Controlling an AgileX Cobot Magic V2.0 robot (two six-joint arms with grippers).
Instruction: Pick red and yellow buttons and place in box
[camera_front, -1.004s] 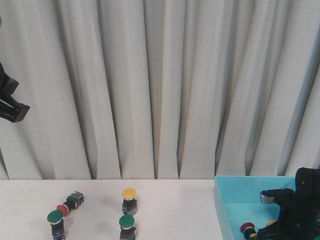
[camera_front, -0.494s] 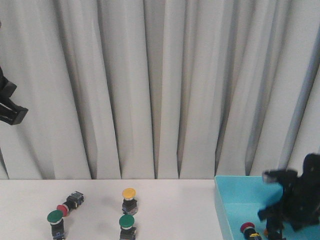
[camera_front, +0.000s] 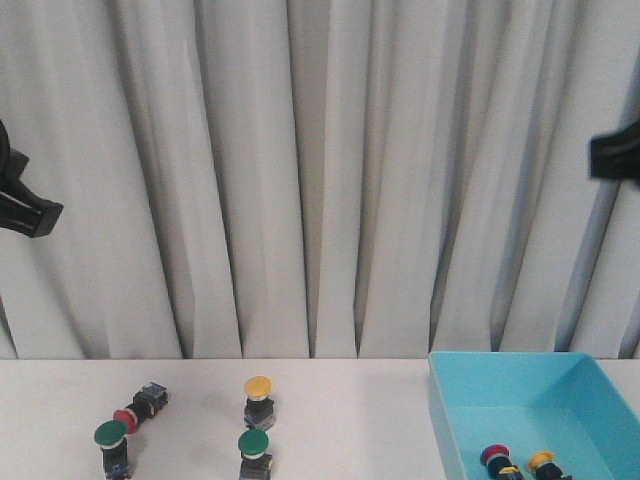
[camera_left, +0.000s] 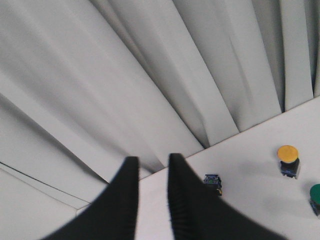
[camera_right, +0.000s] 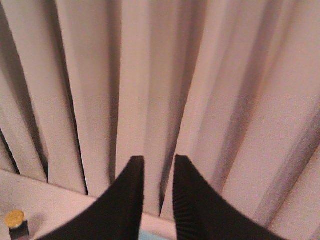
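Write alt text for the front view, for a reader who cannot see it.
A white table before grey curtains holds a yellow button, a red button lying on its side and two green buttons. At right, a turquoise box holds one red button and one yellow button. Both arms are raised at the picture's edges.

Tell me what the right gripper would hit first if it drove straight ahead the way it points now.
Most likely the curtain: the right gripper points at its folds with nothing visible between, though depth is unclear.
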